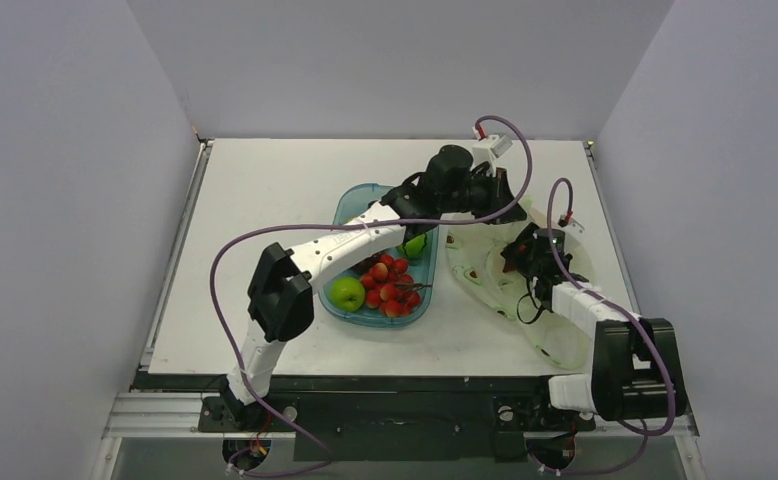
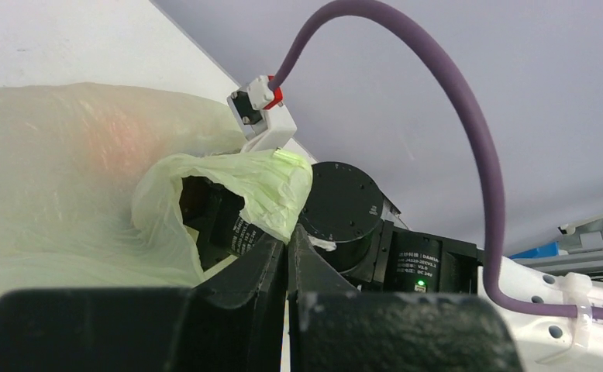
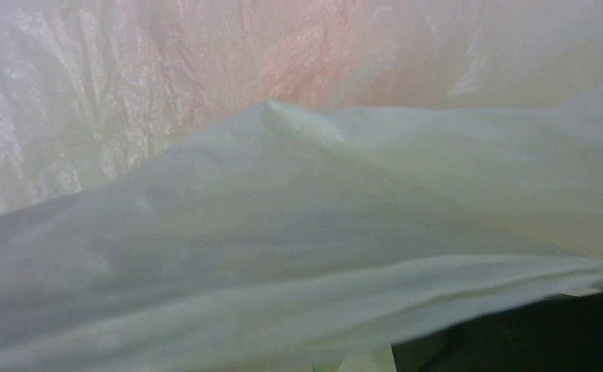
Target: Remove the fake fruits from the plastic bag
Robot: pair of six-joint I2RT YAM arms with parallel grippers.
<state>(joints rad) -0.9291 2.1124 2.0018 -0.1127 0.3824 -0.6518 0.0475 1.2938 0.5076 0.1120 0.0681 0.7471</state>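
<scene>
**Top view.** The plastic bag (image 1: 562, 345) lies slack on the worktop (image 1: 265, 190), just right of the tray (image 1: 357, 192).
- The green apple (image 1: 346, 293), the red berry cluster (image 1: 390, 283) and a small green piece (image 1: 414, 244) sit inside the tray. Dark grapes show there too, and a red fruit shows at your right gripper, so any that remain are probably in the bag.
- Your left gripper (image 1: 495, 198) is at the bag's edge, just past the tray's far right corner. Your right gripper (image 1: 521, 258) is down in the bag, right of the tray.
- Risk: your left arm spans the tray. If you lower the forearm, it could knock the fruits already in it.

**Left wrist view.** The left gripper (image 2: 288, 236) is pressed together, pinching a pleat of the plastic bag (image 2: 58, 178) at its very tips.
- Risk: the film looks thin and slick. A pull from either arm could slip it free, and the bag mouth would fall shut over the right gripper.
- Risk: the right arm's wrist (image 2: 345, 205) sits close behind the pinch, so a small swing could bring the two arms together.

**Right wrist view.** Mostly the plastic bag (image 3: 298, 225) shows, draped across the lens, with a pinkish glow (image 3: 298, 54) through the upper film that may be a fruit.
- Only part of a dark finger shows here, so you cannot tell whether the right gripper stands spread or is round something.
- Risk: closing blind could catch film with the fruit, or instead of it. The whole bag would then drag toward the tray.
</scene>
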